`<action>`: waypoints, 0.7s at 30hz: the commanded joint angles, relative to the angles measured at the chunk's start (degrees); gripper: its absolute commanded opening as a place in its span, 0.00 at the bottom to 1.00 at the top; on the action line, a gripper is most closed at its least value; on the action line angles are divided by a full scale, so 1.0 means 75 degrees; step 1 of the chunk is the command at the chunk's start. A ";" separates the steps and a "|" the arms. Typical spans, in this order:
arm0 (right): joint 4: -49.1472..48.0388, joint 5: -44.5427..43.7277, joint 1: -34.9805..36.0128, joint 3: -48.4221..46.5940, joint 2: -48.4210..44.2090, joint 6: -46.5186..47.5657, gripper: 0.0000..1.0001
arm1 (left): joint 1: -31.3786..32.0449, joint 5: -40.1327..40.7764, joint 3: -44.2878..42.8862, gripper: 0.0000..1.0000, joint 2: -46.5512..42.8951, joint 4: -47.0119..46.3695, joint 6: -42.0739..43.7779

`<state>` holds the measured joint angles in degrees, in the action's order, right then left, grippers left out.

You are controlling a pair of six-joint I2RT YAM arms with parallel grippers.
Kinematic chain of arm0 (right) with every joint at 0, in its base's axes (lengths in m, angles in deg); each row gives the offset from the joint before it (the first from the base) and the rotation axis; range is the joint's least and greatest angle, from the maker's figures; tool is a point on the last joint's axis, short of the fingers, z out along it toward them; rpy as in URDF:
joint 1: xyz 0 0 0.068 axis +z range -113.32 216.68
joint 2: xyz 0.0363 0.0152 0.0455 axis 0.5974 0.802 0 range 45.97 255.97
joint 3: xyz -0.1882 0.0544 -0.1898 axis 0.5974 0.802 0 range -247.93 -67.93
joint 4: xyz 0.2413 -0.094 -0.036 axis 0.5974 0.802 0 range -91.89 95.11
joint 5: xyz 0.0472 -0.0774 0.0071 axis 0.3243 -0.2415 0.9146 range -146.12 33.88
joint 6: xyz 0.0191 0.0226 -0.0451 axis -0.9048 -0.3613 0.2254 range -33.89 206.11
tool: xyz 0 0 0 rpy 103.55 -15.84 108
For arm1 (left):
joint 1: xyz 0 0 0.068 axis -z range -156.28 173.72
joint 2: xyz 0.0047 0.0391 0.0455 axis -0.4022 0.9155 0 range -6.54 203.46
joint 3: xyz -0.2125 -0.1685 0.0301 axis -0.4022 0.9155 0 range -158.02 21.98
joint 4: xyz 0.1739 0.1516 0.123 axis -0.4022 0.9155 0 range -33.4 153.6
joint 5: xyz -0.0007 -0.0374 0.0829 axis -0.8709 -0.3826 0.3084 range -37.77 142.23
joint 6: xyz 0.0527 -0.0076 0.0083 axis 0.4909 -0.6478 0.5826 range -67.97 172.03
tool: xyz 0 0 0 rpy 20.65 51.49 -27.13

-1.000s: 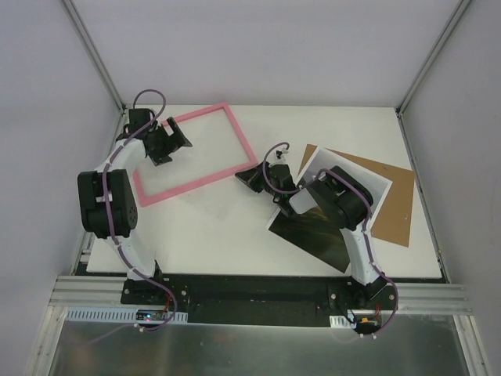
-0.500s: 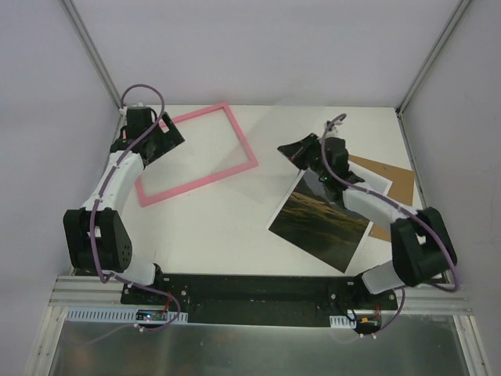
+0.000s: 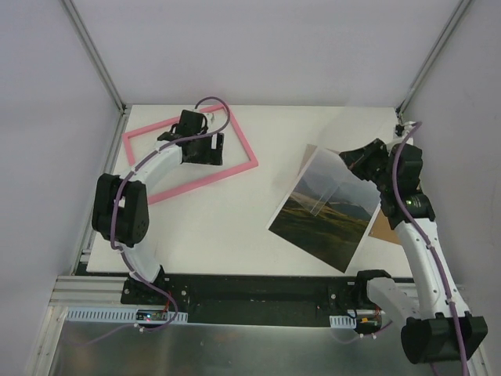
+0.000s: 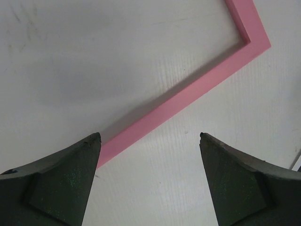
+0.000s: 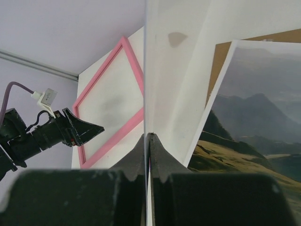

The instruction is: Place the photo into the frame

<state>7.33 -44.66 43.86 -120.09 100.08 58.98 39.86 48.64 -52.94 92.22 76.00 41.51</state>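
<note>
Frame (image 4: 188,96) edge beneath spread left jaws.

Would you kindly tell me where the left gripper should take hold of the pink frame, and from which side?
I'd take the frame by the long rail before the open left gripper, from above: it lies flat, so one finger goes inside the opening, one outside the thin rail.

The frame (image 4: 188,96) is smooth, matt pink. The table (image 4: 188,179) is matt white, finely ribbed and faintly scuffed. The photo (image 3: 321,223) is paper with a soft sheen. At upper right of the top view, a clear sheet (image 3: 325,172) looks glossy and see-through. The backing board (image 5: 220,61) is dull brown card. The fingers (image 4: 56,188) of the left gripper (image 4: 149,136) are dark, grainy plastic.
</note>
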 commanded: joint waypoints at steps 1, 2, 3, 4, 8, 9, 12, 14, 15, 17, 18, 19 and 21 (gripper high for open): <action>0.1114 0.0673 -0.0581 -0.0697 -0.0546 0.0594 0.01 | 0.0051 -0.0985 -0.0791 0.86 0.0401 0.0201 0.1577; 0.1231 0.0779 -0.0640 -0.0790 -0.0569 0.0641 0.01 | 0.0086 -0.1009 -0.0967 0.86 0.0565 0.0377 0.1765; 0.1314 0.0861 -0.0711 -0.0849 -0.0616 0.0665 0.01 | 0.0167 -0.1020 -0.1108 0.86 0.0787 0.0483 0.1941; 0.1361 0.0955 -0.0758 -0.0919 -0.0651 0.0677 0.01 | 0.0238 -0.1032 -0.1202 0.86 0.0951 0.0612 0.2093; 0.1537 0.1143 -0.0922 -0.1095 -0.0816 0.0723 0.01 | 0.0472 -0.0729 -0.1437 0.86 0.1537 0.0999 0.2691; 0.1607 0.1190 -0.0934 -0.1154 -0.0827 0.0747 0.01 | 0.0496 -0.0693 -0.1460 0.86 0.1655 0.1058 0.2773; 0.1713 0.1284 -0.0922 -0.1271 -0.0862 0.0782 0.01 | 0.0520 -0.0681 -0.1437 0.86 0.1902 0.1163 0.2950; 0.1725 0.1331 -0.0922 -0.1272 -0.0921 0.0794 0.01 | 0.0520 -0.0692 -0.1414 0.86 0.1960 0.1175 0.3055; 0.1725 0.1331 -0.0934 -0.1272 -0.0921 0.0794 0.01 | 0.0520 -0.0716 -0.1414 0.86 0.1996 0.1199 0.3102; 0.1736 0.1331 -0.0934 -0.1260 -0.0945 0.0805 0.01 | 0.0520 -0.0902 -0.1414 0.86 0.2043 0.1234 0.3149; 0.1725 0.1342 -0.0934 -0.1260 -0.0922 0.0806 0.01 | 0.0520 -0.0973 -0.1402 0.86 0.2078 0.1246 0.3161; 0.1713 0.1354 -0.0922 -0.1248 -0.0921 0.0794 0.01 | 0.0520 -0.1032 -0.1402 0.85 0.2113 0.1269 0.3138; 0.1713 0.1389 -0.0934 -0.1225 -0.0910 0.0806 0.01 | 0.0520 -0.1149 -0.1402 0.83 0.2253 0.1316 0.3161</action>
<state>21.86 -35.96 37.28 -126.76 94.24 64.31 43.84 42.93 -62.32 108.22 84.02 63.08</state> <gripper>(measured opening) 0.011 0.846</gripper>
